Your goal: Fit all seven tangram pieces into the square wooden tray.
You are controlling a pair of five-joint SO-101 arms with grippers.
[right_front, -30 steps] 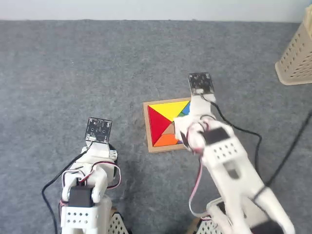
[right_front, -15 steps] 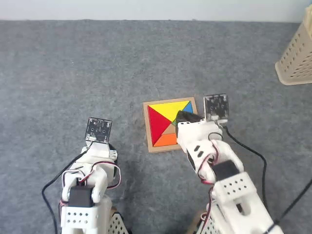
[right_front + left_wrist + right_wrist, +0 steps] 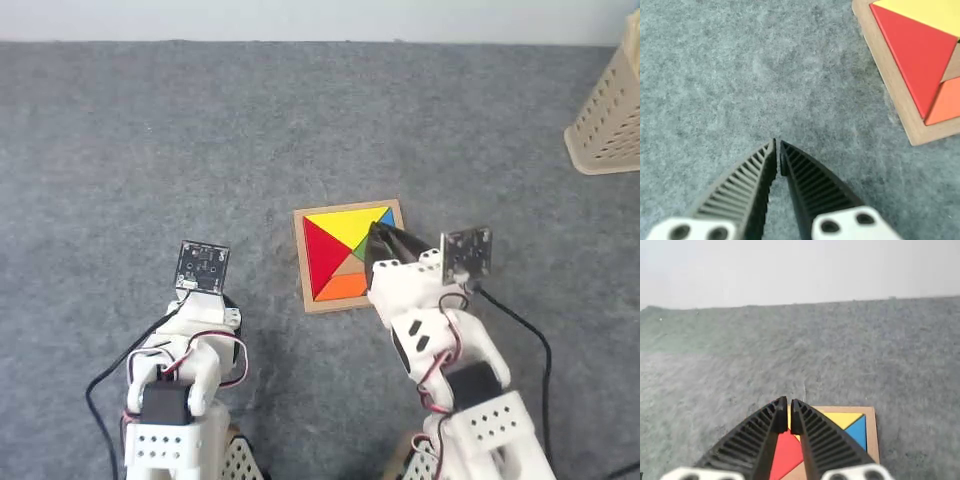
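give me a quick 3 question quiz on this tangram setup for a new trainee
1. True or false: the left gripper holds a tangram piece.
2. What colour is the piece along the side of the tray nearest the left arm? A) red B) blue C) yellow
3. Is the right gripper open or shut?
Key: 1 false, it is shut on nothing above the grey carpet. 2 A, the red triangle. 3 shut.
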